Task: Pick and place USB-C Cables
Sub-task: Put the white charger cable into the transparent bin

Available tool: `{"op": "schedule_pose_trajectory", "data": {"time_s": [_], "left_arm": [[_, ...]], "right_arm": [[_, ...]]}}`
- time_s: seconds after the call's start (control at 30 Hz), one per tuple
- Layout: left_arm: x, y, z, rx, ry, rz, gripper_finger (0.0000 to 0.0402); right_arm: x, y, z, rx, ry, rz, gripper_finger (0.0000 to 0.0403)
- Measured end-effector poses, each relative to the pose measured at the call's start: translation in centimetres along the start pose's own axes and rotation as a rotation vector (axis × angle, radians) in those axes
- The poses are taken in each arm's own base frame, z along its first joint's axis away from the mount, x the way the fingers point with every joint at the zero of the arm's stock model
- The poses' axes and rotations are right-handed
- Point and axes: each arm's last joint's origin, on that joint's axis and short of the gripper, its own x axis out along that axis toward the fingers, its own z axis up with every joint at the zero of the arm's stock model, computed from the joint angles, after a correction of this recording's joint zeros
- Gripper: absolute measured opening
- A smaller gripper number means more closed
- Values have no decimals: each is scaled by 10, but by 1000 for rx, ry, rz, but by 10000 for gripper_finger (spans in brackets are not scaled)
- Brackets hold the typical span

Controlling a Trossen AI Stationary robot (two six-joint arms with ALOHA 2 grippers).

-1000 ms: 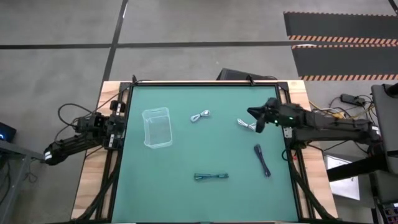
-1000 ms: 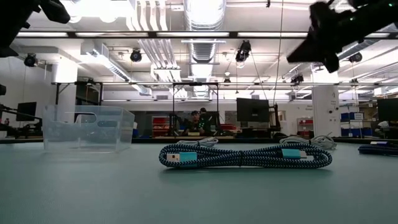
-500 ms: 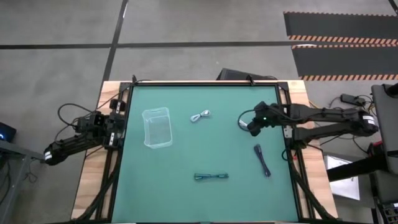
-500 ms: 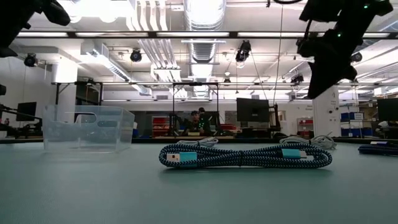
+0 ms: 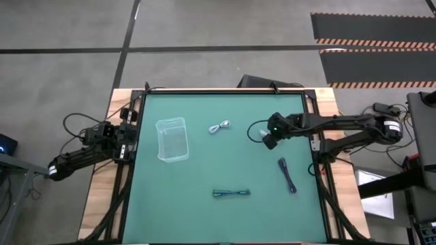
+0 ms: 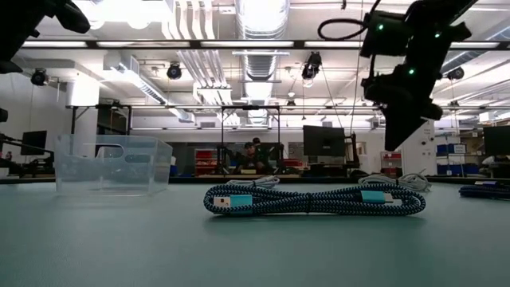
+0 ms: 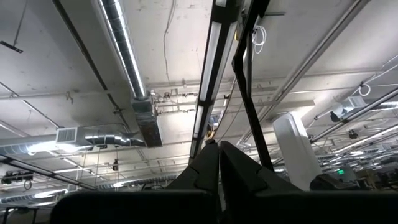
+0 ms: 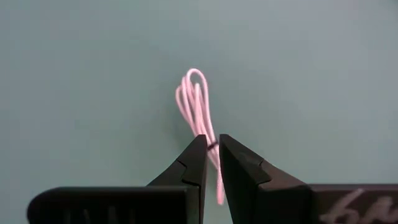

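Right gripper (image 5: 270, 141) covers most of a white cable (image 8: 198, 102) from above, and the dark cable (image 6: 484, 190) in low view is cut off at the edge.

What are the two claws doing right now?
Left gripper: shut, holding nothing, parked at the table's left edge.
Right gripper: nearly shut, empty, above a white cable.

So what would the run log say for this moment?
right gripper: shut, above white cable | left gripper: shut, parked off table | bin: empty
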Motion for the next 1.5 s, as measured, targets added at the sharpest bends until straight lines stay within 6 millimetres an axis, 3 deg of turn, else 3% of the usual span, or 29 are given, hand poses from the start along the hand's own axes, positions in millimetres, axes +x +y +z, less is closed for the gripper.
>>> {"op": "schedule_pose_trajectory", "data": {"time_s": [0.2,0.57,0.77,1.13,1.5], "left_arm": [[0,0,0,0,0,0,0],[0,0,0,-2,2,1,0],[0,0,0,-2,2,1,0],[0,0,0,-2,2,1,0],[0,0,-1,-8,13,3,0]], "right_arm": [[7,-2,13,12,63,15,52],[26,4,26,-42,160,38,173],[42,7,25,-77,211,-9,200],[66,8,22,-137,280,-85,161],[73,9,20,-153,308,-81,57]]}}
